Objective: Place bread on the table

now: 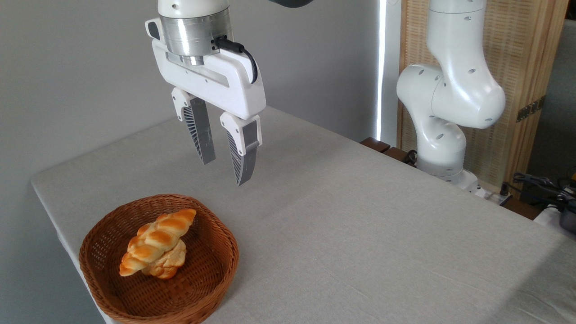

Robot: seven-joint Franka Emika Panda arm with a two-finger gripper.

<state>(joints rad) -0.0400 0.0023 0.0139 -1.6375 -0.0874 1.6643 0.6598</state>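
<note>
The bread (155, 240), a braided golden-orange loaf, lies slantwise in a brown wicker basket (207, 279) at the near left corner of the table (360, 234). It rests on top of a paler bun (168, 263). My gripper (225, 171) hangs in the air above and behind the basket, a little to its right. Its two fingers point down, stand apart and hold nothing.
The arm's white base (443, 148) stands at the table's far right edge, with cables (540, 184) beyond it. A grey wall runs behind the table. The table's left edge passes close by the basket.
</note>
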